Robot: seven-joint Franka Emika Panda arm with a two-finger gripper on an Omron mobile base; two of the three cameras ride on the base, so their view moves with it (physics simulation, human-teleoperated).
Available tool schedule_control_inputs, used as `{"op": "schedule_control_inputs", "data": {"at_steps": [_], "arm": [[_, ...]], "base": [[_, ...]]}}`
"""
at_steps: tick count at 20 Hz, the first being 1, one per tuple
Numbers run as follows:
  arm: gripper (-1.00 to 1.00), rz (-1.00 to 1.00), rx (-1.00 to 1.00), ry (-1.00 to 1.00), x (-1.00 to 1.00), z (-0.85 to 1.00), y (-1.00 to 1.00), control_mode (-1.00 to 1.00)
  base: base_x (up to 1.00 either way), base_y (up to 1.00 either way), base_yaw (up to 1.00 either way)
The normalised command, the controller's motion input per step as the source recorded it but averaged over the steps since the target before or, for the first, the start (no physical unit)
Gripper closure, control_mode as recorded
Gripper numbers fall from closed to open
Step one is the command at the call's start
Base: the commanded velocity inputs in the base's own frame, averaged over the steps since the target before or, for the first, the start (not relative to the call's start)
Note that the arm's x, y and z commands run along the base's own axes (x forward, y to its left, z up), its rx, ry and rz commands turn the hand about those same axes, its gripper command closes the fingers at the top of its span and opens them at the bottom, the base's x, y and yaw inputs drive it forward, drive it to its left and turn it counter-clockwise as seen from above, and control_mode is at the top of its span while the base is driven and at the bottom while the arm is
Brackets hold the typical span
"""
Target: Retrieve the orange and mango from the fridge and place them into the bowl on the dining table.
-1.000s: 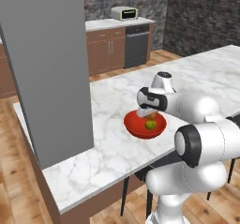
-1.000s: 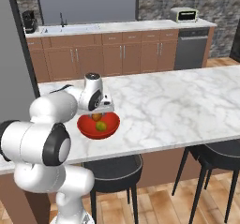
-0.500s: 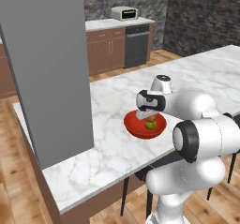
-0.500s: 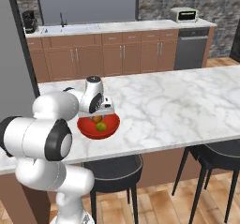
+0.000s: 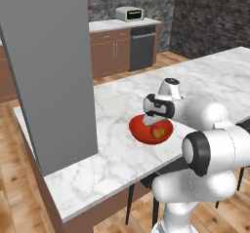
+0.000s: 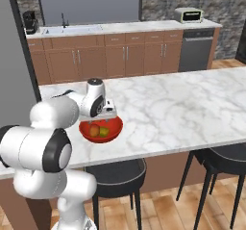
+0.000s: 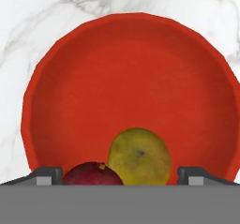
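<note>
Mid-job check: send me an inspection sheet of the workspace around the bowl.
Surface: white marble table, bowl near its front edge.
Job's things: red bowl holds a yellow-green fruit and a reddish fruit, side by side.
Clutter: nothing seen.
Grippers: end effector open, just above the bowl, fingers wide of both fruits.
Cables: nothing seen.
Surroundings: dark stools, brown cabinets, tall grey panel.

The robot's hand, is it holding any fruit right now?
No. The tool is open above the shallow glossy red bowl, and both fruits, the round yellow-green orange and a darker reddish mango, lie loose inside.
</note>
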Motion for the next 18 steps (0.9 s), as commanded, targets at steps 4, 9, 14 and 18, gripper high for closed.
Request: {"op": "schedule_control_inputs", "data": {"at_steps": [4,9,14,18], "arm": [[-1.0,0.0,0.0,-0.03,-0.22,0.56,0.0,-1.0],[-1.0,0.0,0.0,-0.1,-0.3,0.94,0.0,-1.0],[-1.0,0.0,0.0,-0.3,-0.83,0.84,-0.08,-1.0],[-1.0,0.0,0.0,-0.46,-1.0,0.74,-0.21,-1.0]], "base": [[0.0,0.0,0.0],[0.0,0.0,0.0],[0.0,0.0,0.0],[0.0,0.0,0.0]]}}
